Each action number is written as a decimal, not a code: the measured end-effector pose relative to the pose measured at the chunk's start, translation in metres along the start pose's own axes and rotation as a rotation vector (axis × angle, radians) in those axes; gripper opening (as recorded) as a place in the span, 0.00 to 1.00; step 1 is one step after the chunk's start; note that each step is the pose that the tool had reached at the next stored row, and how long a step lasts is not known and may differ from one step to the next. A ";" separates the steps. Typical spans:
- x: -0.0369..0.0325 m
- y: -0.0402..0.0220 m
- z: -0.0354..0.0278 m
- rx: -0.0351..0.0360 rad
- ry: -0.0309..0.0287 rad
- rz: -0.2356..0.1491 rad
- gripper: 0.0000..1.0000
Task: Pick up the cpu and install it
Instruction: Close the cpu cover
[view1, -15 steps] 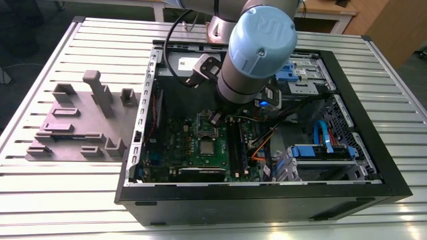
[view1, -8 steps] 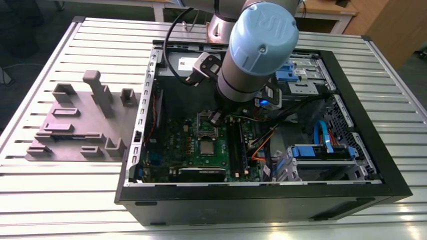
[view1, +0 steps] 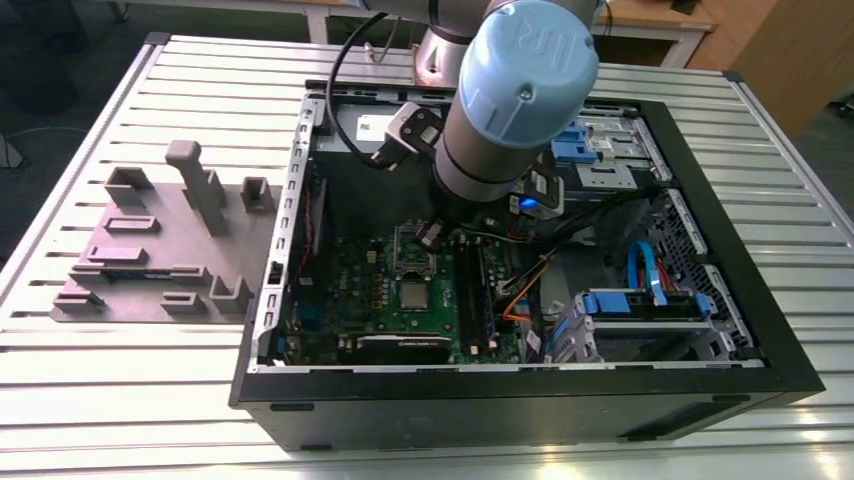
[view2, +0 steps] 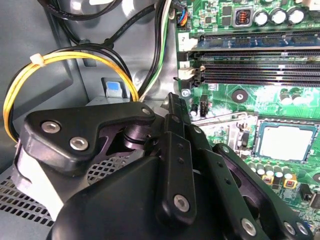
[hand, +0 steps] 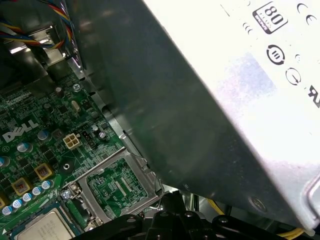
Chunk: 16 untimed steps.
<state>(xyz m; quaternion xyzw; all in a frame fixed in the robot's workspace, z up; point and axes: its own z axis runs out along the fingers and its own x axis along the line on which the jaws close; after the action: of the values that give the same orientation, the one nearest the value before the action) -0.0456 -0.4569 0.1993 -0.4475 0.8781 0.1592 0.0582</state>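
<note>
The cpu (view1: 416, 295) is a small silver square lying flat in its socket on the green motherboard (view1: 360, 290). It is also seen in the second wrist view, cpu (view2: 286, 142), and at the edge of the first wrist view, cpu (hand: 42, 227). The socket's metal load frame (hand: 117, 187) stands swung open beside the chip. My gripper (view1: 434, 235) hangs inside the case just beyond the socket, above that open frame and apart from the chip. Its black fingers (view2: 173, 117) meet with nothing between them.
The open black computer case (view1: 534, 395) lies on a slatted metal table (view1: 120, 400). A grey power supply (hand: 225, 100) sits close beside my wrist. Memory slots (view2: 260, 60), yellow and black cables (view2: 75, 57), blue drive bays (view1: 634, 300) and a grey fixture block (view1: 147, 250) surround the work area.
</note>
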 end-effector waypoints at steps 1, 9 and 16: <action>0.0001 0.0001 0.0000 0.0000 0.0000 0.000 0.11; 0.0002 0.0004 -0.0007 0.0029 0.0042 0.000 0.11; -0.0008 0.0012 -0.0040 0.0070 0.0098 0.000 0.11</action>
<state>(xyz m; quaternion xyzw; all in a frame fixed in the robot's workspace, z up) -0.0460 -0.4569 0.2036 -0.4478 0.8790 0.1539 0.0554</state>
